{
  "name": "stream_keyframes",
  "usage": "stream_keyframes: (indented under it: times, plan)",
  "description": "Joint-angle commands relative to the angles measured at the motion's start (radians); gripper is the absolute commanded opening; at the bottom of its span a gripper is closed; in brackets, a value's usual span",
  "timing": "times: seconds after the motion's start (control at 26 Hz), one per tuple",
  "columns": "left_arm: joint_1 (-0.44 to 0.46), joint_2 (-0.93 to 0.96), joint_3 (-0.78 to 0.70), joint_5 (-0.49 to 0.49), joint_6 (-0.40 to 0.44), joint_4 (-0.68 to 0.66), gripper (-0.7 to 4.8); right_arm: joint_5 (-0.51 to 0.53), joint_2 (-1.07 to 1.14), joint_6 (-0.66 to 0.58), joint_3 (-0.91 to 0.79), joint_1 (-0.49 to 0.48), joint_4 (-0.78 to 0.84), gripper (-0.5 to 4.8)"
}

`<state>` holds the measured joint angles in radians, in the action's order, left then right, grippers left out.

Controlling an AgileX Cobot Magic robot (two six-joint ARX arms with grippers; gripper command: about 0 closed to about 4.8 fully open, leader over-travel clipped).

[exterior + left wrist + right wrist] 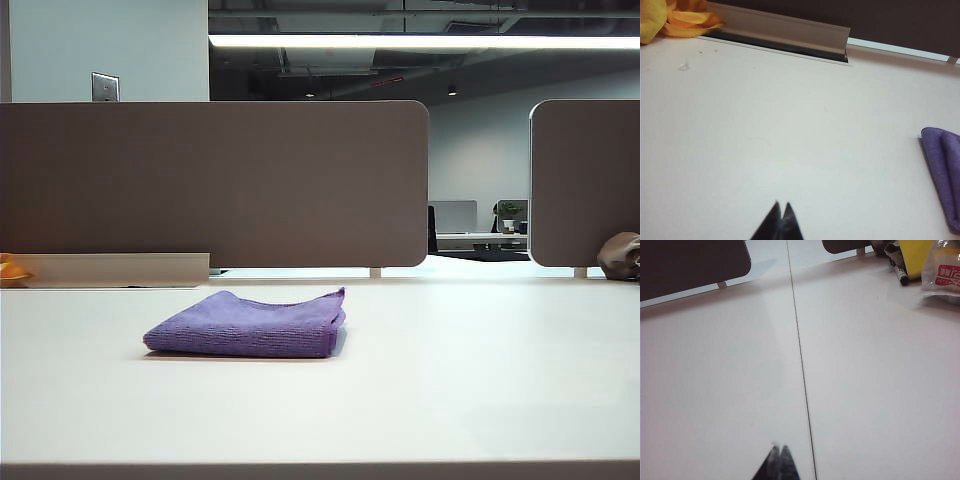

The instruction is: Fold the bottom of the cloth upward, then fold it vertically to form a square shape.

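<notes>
On table (480,380): folded cloth (250,325); left pincer (781,206), right pincer (778,448) closed.

Left gripper (781,212): two black, pointed, wedge-shaped fingertips, matte finish. Right gripper (778,454): same black tapered tips, pale fleck at one point.

Cloth (245,325): purple-lavender towel with a fuzzy, nubby weave, lying flat on the white table (450,380), left of centre in the exterior view and well short of the grey divider panels. It is folded into a compact, roughly square stack of several layers, with the layered edges showing at its right side and a corner slightly raised at the far right. In the left wrist view only one end of it shows, two rounded fold edges side by side.
</notes>
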<state>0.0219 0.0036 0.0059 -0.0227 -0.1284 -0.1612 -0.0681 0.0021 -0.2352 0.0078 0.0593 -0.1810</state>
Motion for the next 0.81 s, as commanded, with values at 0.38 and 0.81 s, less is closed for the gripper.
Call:
stream_keyframes:
  times: [0.38, 0.81]
  plan:
    - [-0.001, 0.002, 0.002, 0.0, -0.002, -0.024, -0.05, 0.003, 0.0, 0.0, -0.006, -0.001, 0.001, 0.03]
    - [-0.002, 0.002, 0.002, 0.03, 0.082, -0.024, -0.05, 0.079, 0.0, 0.219, -0.006, 0.0, -0.002, 0.03]
